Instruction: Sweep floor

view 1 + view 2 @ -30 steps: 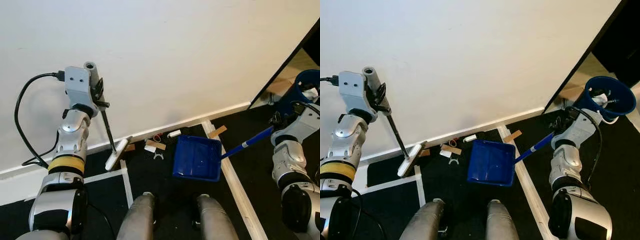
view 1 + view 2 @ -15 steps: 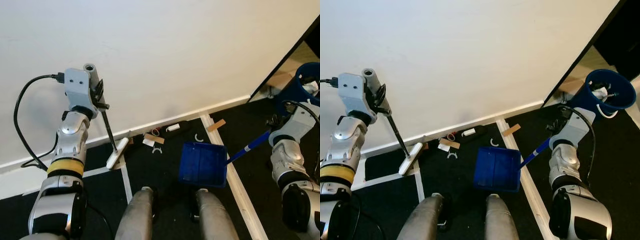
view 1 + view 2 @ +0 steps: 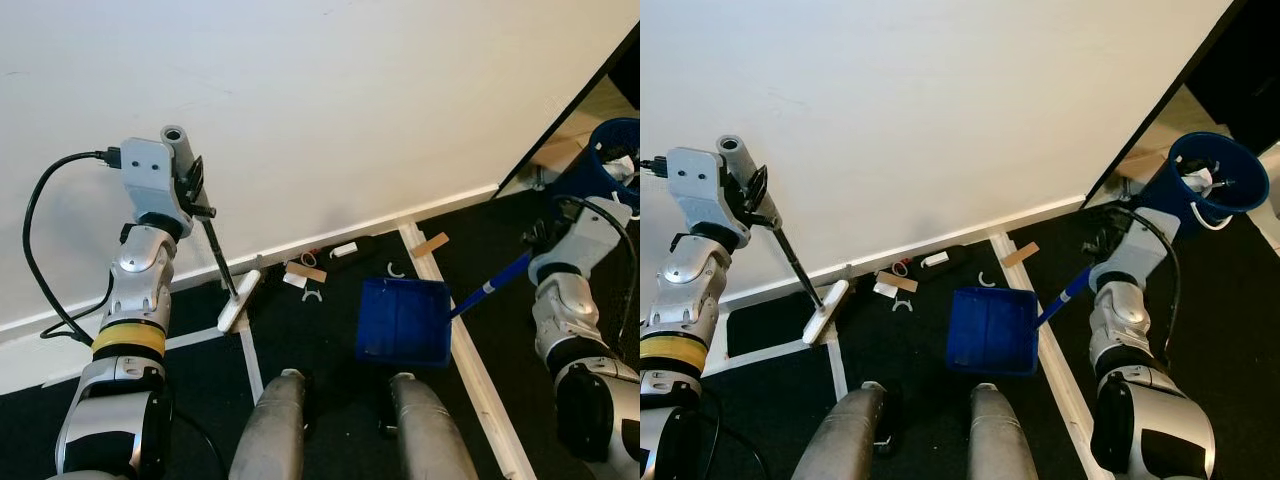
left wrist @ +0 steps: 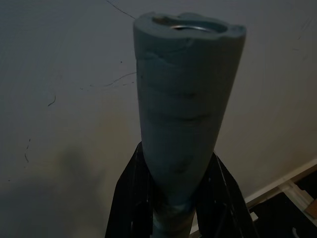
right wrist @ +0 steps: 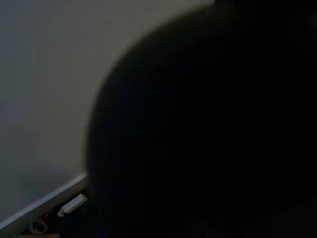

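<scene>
Beside the baseboard, our left gripper (image 4: 173, 198) clamped the broom (image 3: 237, 302); the right gripper held the dustpan's handle. We judged short strokes should drive scraps (image 3: 305, 273) toward the dustpan (image 3: 405, 320).

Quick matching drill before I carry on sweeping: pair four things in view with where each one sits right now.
1. broom head
2. dustpan
3. blue bin
4. brown strip

a. far right, beyond the right arm
b. on the white floor tape, right of the litter
c. floor ahead of the robot's right foot
d. near the baseboard, left of the litter

Pairs: 1-d, 2-c, 3-a, 4-b
</scene>
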Available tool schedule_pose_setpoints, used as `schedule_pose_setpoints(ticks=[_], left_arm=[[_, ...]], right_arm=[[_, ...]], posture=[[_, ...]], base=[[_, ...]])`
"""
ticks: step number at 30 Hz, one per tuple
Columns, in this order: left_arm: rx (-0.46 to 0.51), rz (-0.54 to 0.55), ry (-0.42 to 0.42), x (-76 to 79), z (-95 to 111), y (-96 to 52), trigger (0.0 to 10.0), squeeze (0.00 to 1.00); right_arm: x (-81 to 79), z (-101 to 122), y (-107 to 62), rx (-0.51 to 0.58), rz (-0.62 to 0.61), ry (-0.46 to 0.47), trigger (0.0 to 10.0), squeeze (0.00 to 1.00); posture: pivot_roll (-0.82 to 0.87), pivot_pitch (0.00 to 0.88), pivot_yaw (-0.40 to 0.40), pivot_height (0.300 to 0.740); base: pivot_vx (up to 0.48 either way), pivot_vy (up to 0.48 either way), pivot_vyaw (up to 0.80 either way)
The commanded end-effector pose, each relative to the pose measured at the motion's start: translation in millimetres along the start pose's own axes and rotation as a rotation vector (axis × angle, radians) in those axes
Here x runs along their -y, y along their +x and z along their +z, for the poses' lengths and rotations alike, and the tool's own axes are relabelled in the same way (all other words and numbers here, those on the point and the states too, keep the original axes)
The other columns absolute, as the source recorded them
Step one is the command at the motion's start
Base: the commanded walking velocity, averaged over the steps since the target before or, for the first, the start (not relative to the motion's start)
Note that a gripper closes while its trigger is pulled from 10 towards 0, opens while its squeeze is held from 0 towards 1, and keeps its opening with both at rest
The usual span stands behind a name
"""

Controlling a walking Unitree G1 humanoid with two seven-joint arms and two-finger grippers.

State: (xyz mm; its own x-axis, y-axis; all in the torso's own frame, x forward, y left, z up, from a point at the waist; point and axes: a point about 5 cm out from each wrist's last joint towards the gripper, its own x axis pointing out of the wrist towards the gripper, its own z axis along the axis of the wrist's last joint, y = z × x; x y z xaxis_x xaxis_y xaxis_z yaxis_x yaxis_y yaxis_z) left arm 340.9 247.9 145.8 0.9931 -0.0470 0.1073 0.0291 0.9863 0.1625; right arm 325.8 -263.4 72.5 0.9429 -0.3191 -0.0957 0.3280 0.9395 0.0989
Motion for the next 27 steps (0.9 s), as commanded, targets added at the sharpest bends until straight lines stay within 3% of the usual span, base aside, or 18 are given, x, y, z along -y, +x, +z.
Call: schedule_pose_setpoints(ticks=[1, 9, 15, 23, 26, 27], left_arm=[[0.046, 0.009, 0.000, 1.4, 9, 3.6, 10.0, 0.00], [0.051, 0.008, -0.001, 3.1, 9, 3.1, 10.0, 0.00], [0.048, 0.003, 0.013, -1.0, 9, 1.8, 10.0, 0.00], [0.052, 0.003, 0.020, -3.4, 13, 3.9, 10.0, 0.00], [0.039, -0.014, 0.031, -3.0, 11, 2.5, 10.0, 0.00], [0.024, -0.031, 0.045, -1.5, 9, 2.6, 10.0, 0.00]], right_arm=[[-4.4, -3, -1.4, -0.010, 0.015, 0.007, 10.0, 0.00], [-5.0, -10, -4.4, -0.030, 0.028, 0.015, 10.0, 0.00], [-9.9, -9, -4.6, -0.013, 0.041, 0.103, 10.0, 0.00], [-15.4, -10, -4.7, -0.010, 0.052, 0.156, 10.0, 0.00], [-18.2, -17, -7.6, -0.048, 0.066, 0.112, 10.0, 0.00], [-18.5, -25, -9.7, -0.111, 0.053, 0.063, 10.0, 0.00]], posture=[[0.15, 0.267, -0.019, 0.740], [0.17, 0.252, -0.027, 0.740], [0.17, 0.258, -0.022, 0.740], [0.18, 0.262, -0.022, 0.740], [0.17, 0.242, -0.019, 0.740], [0.17, 0.258, -0.019, 0.740]], base=[[0.000, 0.000, 0.00], [0.000, 0.000, 0.00], [0.000, 0.000, 0.00], [0.000, 0.000, 0.00], [0.000, 0.000, 0.00], [0.000, 0.000, 0.00]])
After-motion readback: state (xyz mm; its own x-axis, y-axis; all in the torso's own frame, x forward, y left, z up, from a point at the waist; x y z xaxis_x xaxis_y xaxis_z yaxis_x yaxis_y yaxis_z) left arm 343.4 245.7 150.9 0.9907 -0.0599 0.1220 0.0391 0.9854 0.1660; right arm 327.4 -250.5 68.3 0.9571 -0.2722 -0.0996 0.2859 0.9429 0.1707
